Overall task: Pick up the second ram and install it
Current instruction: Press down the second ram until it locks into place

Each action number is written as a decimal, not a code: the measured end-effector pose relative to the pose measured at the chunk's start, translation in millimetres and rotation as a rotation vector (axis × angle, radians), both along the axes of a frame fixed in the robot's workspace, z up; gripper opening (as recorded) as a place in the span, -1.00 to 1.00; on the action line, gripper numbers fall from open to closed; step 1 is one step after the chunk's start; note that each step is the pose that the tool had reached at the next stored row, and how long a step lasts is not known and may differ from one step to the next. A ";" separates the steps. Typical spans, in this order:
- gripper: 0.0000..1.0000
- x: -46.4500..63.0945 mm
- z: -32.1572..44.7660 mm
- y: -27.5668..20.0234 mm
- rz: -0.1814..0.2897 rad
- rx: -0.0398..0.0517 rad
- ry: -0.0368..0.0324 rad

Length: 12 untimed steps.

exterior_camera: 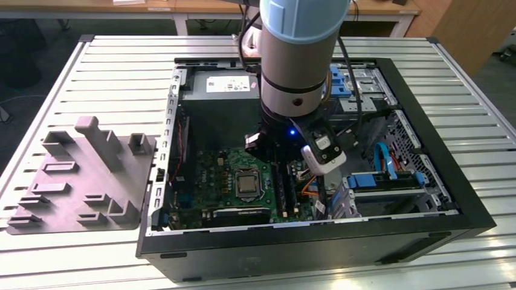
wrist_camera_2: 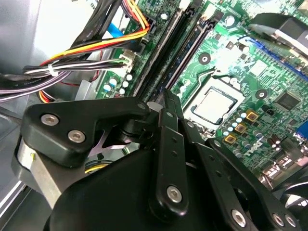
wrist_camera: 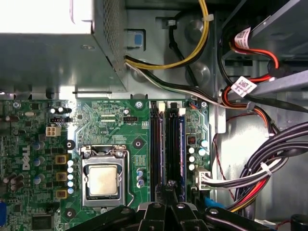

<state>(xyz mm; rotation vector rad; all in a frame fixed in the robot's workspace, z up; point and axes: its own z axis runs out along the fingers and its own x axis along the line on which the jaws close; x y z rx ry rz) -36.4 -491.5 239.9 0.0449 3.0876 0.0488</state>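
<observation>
— One arm (exterior_camera: 298, 60), reaching down into the open computer case (exterior_camera: 322, 251). What's furthest from the gripper on the exterior view's left?

— A grey moulded tray (exterior_camera: 81, 181), lying on the slatted table (exterior_camera: 121, 66) outside the case, well apart from the gripper.

— And the gripper itself?

— In the first wrist view the gripper (wrist_camera: 168, 185) hangs low over the green motherboard (wrist_camera: 110, 120). Its black fingers (wrist_camera: 163, 192) are drawn together to a narrow point. The second wrist view shows the same narrow tip.

— What lies to one side of it on the board?

— The processor socket (wrist_camera: 103, 180), with its bare metal lid, near the fingertips but not touching them.

— Then the memory slots?

— The memory slots (wrist_camera: 156, 144) run straight away from the fingertips in long black rows. The gripper's tip sits at the near end of those rows.

— Where is the second ram?

— The second ram (wrist_camera: 181, 137) is a thin dark strip with a bluish tint, standing on edge in the row just beside the fingertips, on the side away from the socket. It is not between the fingers. I cannot tell whether the tip touches it, nor whether it is pressed fully home.

— And past that?

— A cable bundle (wrist_camera: 269, 163) of black, red and yellow wires, beyond the slots, near the gripper.
</observation>
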 end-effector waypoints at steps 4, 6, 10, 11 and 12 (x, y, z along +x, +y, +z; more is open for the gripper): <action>-0.80 -0.1 -0.1 1.3 0.000 0.0167 -0.0001; -0.80 -0.1 0.0 1.4 0.000 0.0230 -0.0001; -0.80 0.0 0.0 1.4 0.000 0.0233 0.0000; -0.80 0.0 -0.1 1.6 0.000 0.0244 0.0001; -0.80 0.1 -0.1 2.0 0.000 0.0259 0.0000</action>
